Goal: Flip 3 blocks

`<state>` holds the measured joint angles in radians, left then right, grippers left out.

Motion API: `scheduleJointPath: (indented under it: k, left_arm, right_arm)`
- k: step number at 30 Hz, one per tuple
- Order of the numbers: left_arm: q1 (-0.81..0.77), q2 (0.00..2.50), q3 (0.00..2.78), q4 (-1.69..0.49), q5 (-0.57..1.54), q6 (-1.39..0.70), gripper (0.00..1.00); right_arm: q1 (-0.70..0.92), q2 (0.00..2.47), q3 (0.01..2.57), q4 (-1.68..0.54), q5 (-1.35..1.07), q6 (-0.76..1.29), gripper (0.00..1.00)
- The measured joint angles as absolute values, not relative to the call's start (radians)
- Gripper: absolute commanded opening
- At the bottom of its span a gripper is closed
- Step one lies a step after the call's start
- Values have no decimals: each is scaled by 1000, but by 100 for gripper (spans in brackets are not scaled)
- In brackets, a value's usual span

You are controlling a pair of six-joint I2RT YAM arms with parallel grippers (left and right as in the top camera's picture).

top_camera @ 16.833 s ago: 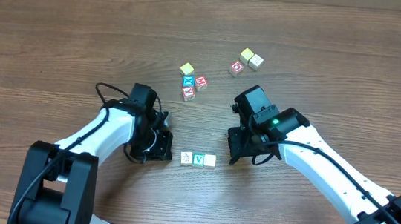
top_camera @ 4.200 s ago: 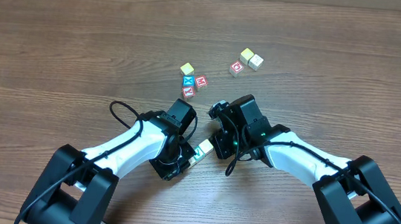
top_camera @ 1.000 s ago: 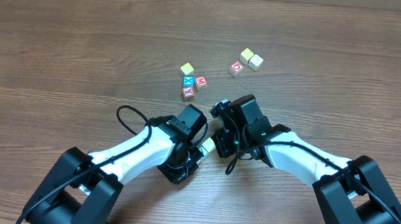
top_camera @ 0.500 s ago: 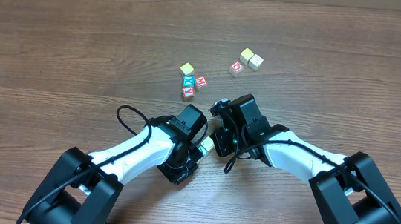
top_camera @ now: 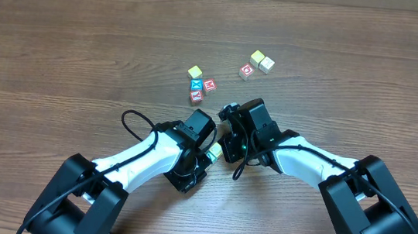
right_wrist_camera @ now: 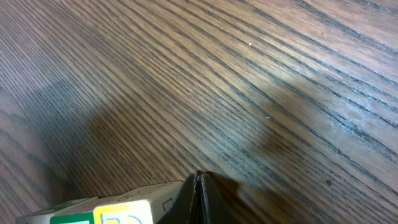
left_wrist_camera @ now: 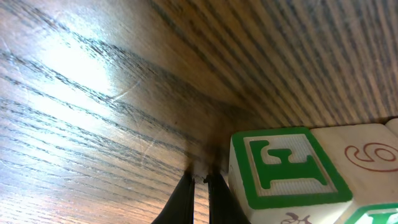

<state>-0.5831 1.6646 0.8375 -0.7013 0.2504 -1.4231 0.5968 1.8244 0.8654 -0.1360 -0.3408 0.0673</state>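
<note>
The blocks [top_camera: 212,152] lie in a short slanted row, squeezed between my two grippers and mostly hidden under them in the overhead view. In the left wrist view the nearest block [left_wrist_camera: 285,167] shows a green-framed letter face, and the one behind it [left_wrist_camera: 364,155] is cream with a red mark. My left gripper [left_wrist_camera: 199,182] is shut, tips on the table, right beside that nearest block. My right gripper [right_wrist_camera: 200,179] is shut too, its tips against a cream block [right_wrist_camera: 127,210] with a yellow-framed face at the row's other end.
Farther back lie other small cubes: a yellow one [top_camera: 195,72], a red-lettered one [top_camera: 209,85], a blue-lettered one [top_camera: 196,85] and another red one [top_camera: 196,96]. A red-lettered cube [top_camera: 246,71] and two pale cubes [top_camera: 262,60] sit to their right.
Since the earliest frame both grippers have closed in on the row's ends and the row has turned from level to slanted. Over the last second nothing has visibly moved.
</note>
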Motion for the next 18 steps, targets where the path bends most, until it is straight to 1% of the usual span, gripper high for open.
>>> scheduleJointPath:
  k: [18]
  left_arm:
    - [-583, 1665, 838, -702, 251, -1423, 4]
  right_arm:
    - [597, 1830, 865, -122, -342, 74, 5]
